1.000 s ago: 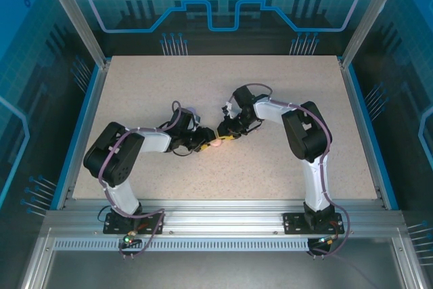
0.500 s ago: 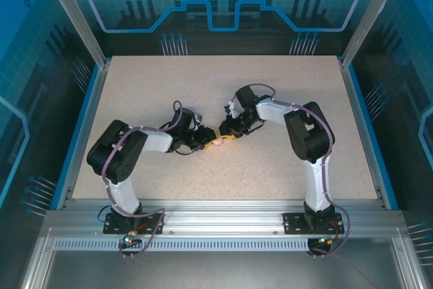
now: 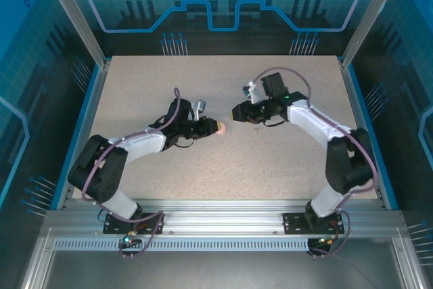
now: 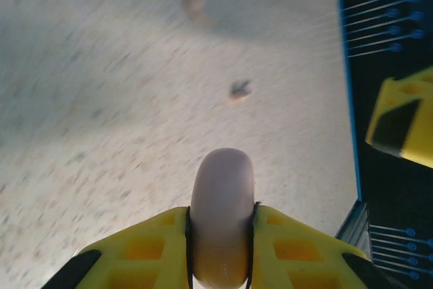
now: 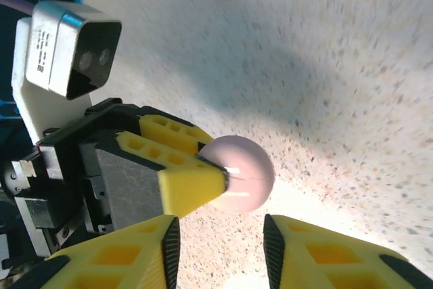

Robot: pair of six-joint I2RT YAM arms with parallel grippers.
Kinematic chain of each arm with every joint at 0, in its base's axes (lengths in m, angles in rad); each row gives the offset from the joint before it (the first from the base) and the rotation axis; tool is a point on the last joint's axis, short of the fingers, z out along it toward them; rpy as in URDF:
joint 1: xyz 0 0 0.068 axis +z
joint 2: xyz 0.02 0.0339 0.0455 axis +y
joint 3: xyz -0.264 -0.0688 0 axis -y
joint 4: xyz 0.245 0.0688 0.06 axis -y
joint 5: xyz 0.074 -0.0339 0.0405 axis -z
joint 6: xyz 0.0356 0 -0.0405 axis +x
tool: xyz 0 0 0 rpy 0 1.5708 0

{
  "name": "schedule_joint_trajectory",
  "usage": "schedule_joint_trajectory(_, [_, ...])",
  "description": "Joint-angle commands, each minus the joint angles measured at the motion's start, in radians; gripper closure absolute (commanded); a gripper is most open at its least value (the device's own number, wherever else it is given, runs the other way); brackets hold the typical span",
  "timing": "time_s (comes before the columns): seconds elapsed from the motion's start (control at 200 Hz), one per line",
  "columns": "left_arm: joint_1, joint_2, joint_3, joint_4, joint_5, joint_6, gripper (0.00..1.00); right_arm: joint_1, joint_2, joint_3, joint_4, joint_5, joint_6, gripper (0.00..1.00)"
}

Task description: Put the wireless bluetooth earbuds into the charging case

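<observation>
L end effector point(image 4: 222, 225) clamped on pink case point(image 4: 222, 181), edge-on. R end effector point(image 5: 220, 252) open, empty, near it. Dark earbud point(image 4: 240, 89) & pale earbud point(image 4: 194, 1) loose on counter point(image 4: 101, 99). Prob. light, slick, tiny; pinch stems gently.

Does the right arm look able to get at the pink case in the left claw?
Probably yes. The left claw pinches the pink case with its rounded end sticking out free, and the right claw faces it with jaws apart and nothing standing between them.
</observation>
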Motion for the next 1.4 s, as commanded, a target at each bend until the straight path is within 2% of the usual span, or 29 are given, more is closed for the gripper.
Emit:
schedule_joint_trajectory(0.0, [-0.003,-0.053,0.038,0.046,0.060,0.184,0.87,-0.038,-0.088,-0.036,0.004,-0.079,-0.103,0.57])
schedule_joint_trajectory(0.07, [-0.003,-0.067,0.053,0.097,0.150,0.249,0.88,-0.066,-0.135,-0.054,0.013,-0.128,-0.139,0.57])
schedule_joint_trajectory(0.265, [-0.004,-0.118,0.143,0.038,0.310,0.407,0.88,-0.126,-0.279,-0.086,0.016,-0.275,-0.272,0.55])
schedule_joint_trajectory(0.41, [-0.004,-0.144,0.177,0.057,0.433,0.437,0.89,-0.127,-0.326,-0.060,-0.048,-0.373,-0.375,0.49])
schedule_joint_trajectory(0.56, [-0.006,-0.160,0.216,0.051,0.497,0.440,0.90,-0.124,-0.328,-0.035,-0.095,-0.429,-0.423,0.47])
schedule_joint_trajectory(0.931, [-0.036,-0.184,0.259,-0.015,0.531,0.490,0.90,-0.056,-0.276,0.058,-0.167,-0.459,-0.478,0.50])
schedule_joint_trajectory(1.396, [-0.037,-0.189,0.271,-0.038,0.527,0.485,0.88,-0.019,-0.246,0.086,-0.193,-0.468,-0.500,0.63])
